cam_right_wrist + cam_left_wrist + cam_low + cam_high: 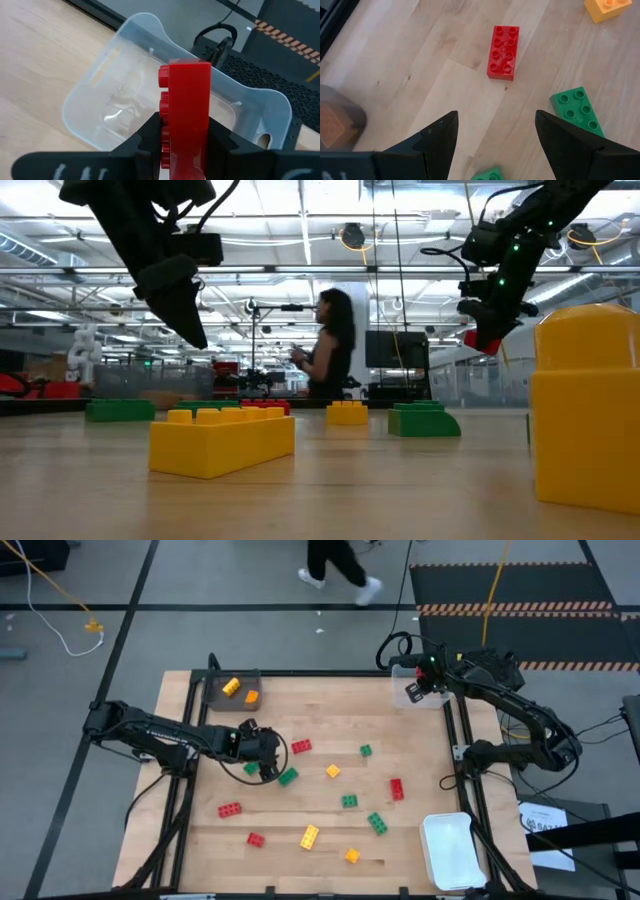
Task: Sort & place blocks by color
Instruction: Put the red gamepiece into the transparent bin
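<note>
Several red, green and yellow-orange blocks lie scattered on the wooden table (300, 710). My left gripper (263, 766) hangs open above the table at left centre, between a green block (577, 111) and the grey tray, with a red block (503, 52) lying ahead of its fingers. A smaller green block (487, 175) lies just below it. My right gripper (185, 137) is at the far right, shut on a red brick (189, 100) above the clear tray (115, 95). In the low view this gripper (482, 340) hangs well above the tabletop. My right gripper pinches the red brick between its two fingers, one on the studded face (164, 127) and one on the opposite face. The fingers slant down from the near side. The brick sticks out beyond the fingertips, lifted clear above the clear tray.
A dark grey tray (215, 692) at the far left holds a yellow and an orange block. A white tray (450, 852) stands at the near right. Loose blocks fill the table's middle and near part, among them a yellow one (310, 836). A person walks beyond the far edge (335, 565).
</note>
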{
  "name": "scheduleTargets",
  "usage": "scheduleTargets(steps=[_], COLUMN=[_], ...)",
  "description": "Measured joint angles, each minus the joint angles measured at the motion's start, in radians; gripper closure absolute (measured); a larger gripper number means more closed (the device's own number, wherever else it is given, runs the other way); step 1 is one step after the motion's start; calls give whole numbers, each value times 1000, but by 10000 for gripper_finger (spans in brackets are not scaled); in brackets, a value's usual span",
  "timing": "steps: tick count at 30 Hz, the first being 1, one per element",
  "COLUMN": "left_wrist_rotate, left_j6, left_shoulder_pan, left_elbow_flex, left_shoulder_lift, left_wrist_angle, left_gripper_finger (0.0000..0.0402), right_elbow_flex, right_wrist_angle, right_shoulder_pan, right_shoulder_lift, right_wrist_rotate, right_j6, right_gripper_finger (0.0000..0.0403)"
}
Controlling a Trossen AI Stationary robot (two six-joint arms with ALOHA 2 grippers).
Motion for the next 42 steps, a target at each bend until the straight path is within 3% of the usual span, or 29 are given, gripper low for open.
scheduleTargets(steps=[7,18,25,31,37,42], left_wrist_rotate=[0,0,0,0,0,1], left_j6=[2,3,2,1,23,37], left_shoulder_pan=[0,0,0,0,-1,0], left_elbow_flex=[0,0,0,0,0,0], left_shoulder_lift=[0,0,0,0,0,0], left_wrist_angle=[1,1,2,27,89,148], left_gripper_finger=[135,135,135,135,135,135], right_elbow_flex=[0,0,0,0,0,-8], right_wrist_angle=[3,6,19,32,-35,-132], right_shoulder_pan=[-7,-7,3,7,43,174], right_shoulder_lift=[-2,-2,-26,-59,-84,-121], right_wrist_rotate=[0,1,-14,-200,-459,-481], right_j6=[-4,27,62,110,203,216], right_gripper_finger=[310,200,189,189,188,188])
